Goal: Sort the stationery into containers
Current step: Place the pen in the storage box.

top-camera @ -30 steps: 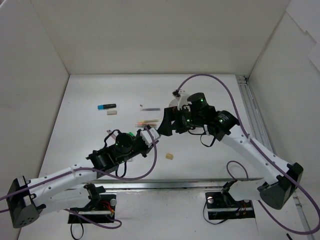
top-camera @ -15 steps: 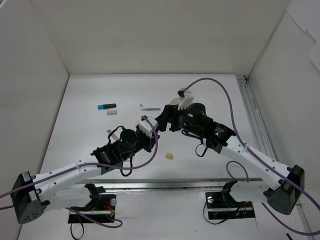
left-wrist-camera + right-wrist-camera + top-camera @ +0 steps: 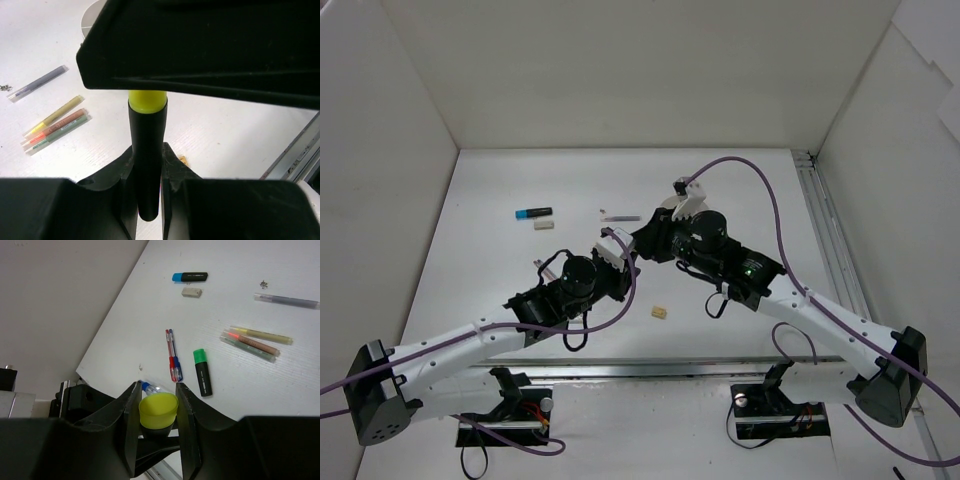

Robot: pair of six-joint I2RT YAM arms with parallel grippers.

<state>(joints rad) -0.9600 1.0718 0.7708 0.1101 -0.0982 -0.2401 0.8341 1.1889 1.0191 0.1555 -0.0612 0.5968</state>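
A black highlighter (image 3: 147, 131) with a yellow cap (image 3: 158, 410) hangs above the table between both grippers. My left gripper (image 3: 149, 151) is shut on its black barrel. My right gripper (image 3: 157, 389) is shut on the yellow cap, one finger on each side. From above, the two grippers (image 3: 620, 250) (image 3: 642, 244) meet nose to nose and hide the highlighter. The white round container (image 3: 89, 17) shows only as a rim in the left wrist view; the right arm covers it from above.
On the table lie a blue-capped highlighter (image 3: 533, 212), a beige eraser (image 3: 544, 225), a grey pen (image 3: 620, 217), another eraser (image 3: 660, 313), pastel pencils (image 3: 255, 342), a green-capped highlighter (image 3: 202, 372), red and blue pens (image 3: 172, 355) and a clear blue-capped marker (image 3: 150, 388).
The right gripper has swung left to meet the left gripper and closed on the yellow cap. The left gripper has moved slightly up-table with the highlighter.
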